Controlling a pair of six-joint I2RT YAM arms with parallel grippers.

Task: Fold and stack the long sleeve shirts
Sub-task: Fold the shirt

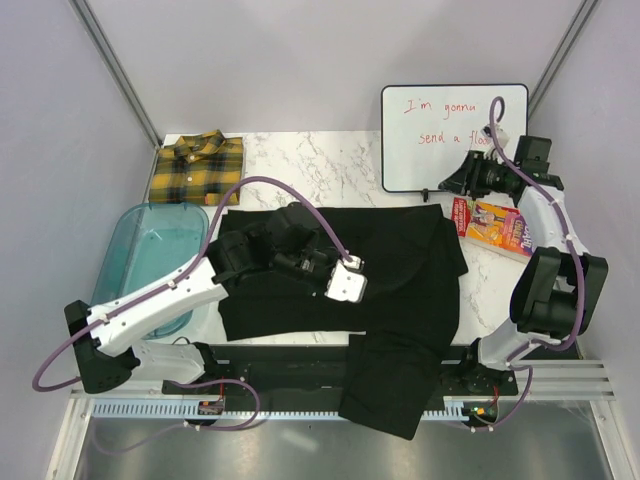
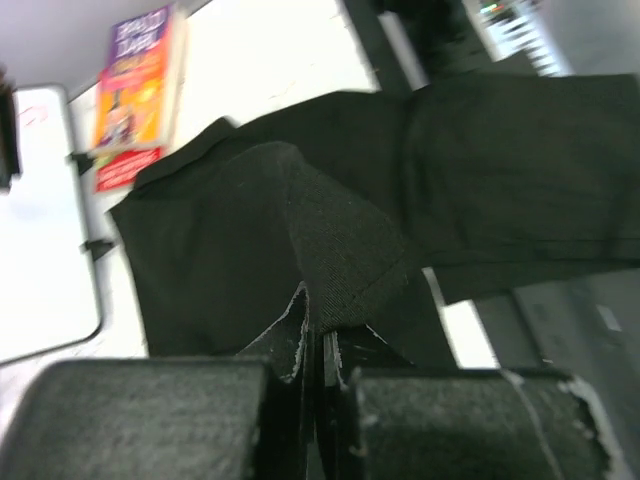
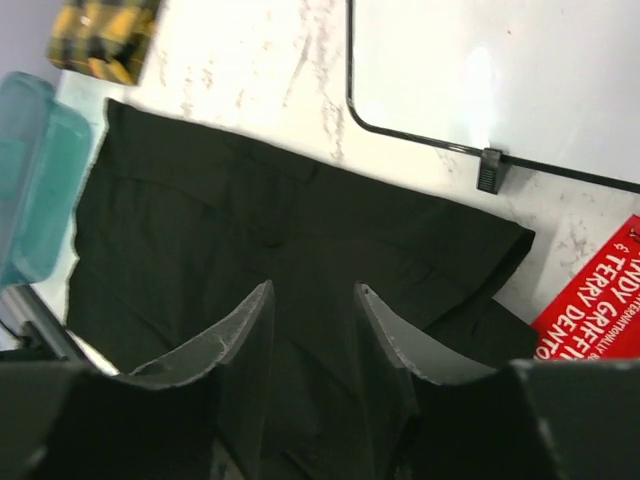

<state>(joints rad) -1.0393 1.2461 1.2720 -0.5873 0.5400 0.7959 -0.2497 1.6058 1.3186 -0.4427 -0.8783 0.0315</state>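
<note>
The black shirt [image 1: 400, 260] lies spread over the middle of the table, with one part hanging off the front edge [image 1: 385, 385]. My left gripper [image 1: 350, 283] is over the shirt's middle, shut on a raised fold of its cloth [image 2: 340, 250], pinched at the gripper's tips [image 2: 316, 335]. My right gripper [image 1: 455, 185] is open and empty, held above the shirt's far right corner by the whiteboard; in the right wrist view [image 3: 315, 295] the shirt [image 3: 250, 220] lies below it. The plaid shirt [image 1: 197, 167] lies folded at the far left and also shows in the right wrist view [image 3: 100, 35].
A translucent blue tub [image 1: 150, 255] stands at the left edge, next to the black shirt. A whiteboard [image 1: 450, 135] with red writing lies at the far right. A colourful book [image 1: 495, 228] lies just right of the shirt.
</note>
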